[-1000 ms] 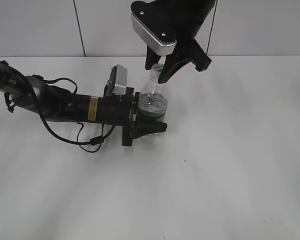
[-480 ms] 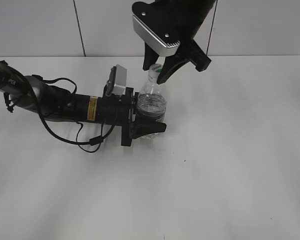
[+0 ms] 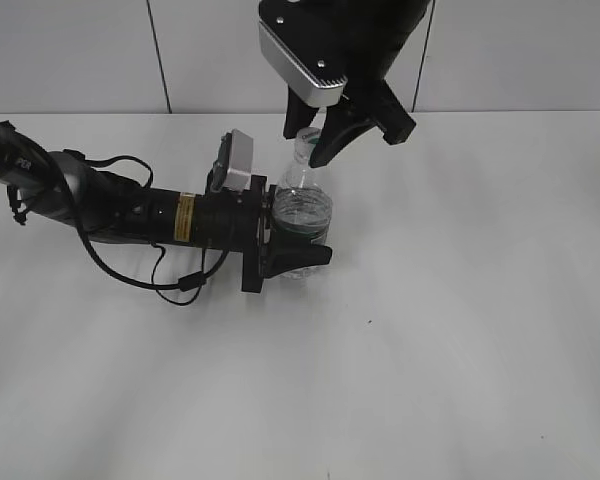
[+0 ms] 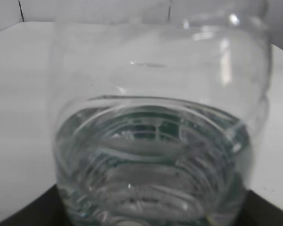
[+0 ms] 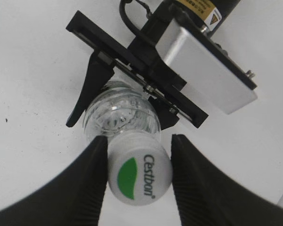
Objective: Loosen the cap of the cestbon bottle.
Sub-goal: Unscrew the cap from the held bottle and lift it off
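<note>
The cestbon bottle (image 3: 302,205) stands upright on the white table, clear with water inside. My left gripper (image 3: 292,248) is shut on its lower body from the left. In the left wrist view the bottle (image 4: 155,141) fills the frame and only dark jaw corners (image 4: 151,222) show. My right gripper (image 3: 314,138) hangs over the bottle top, pointing down. In the right wrist view its two black fingers (image 5: 139,138) straddle the white cap (image 5: 139,173) with the green leaf logo. The left finger touches the cap and a thin gap shows at the right finger.
The left arm with its cables (image 3: 130,215) lies low across the left of the white table (image 3: 460,330). A tiled wall (image 3: 80,50) runs along the back edge.
My right gripper has shifted slightly up and to the left over the bottle top. The bottle and left gripper have barely moved.
</note>
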